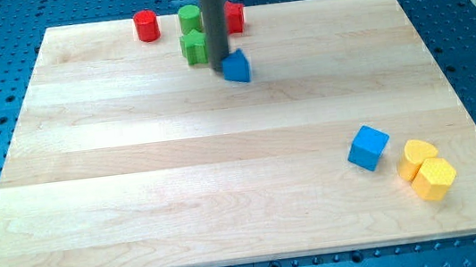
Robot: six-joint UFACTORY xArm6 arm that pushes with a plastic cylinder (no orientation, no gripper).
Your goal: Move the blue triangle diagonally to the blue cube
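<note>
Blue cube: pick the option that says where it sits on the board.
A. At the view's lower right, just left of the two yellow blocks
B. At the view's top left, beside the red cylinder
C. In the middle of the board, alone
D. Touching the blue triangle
A: the blue cube lies at the view's lower right, just left of the two yellow blocks, far from the blue triangle beside my tip.
</note>
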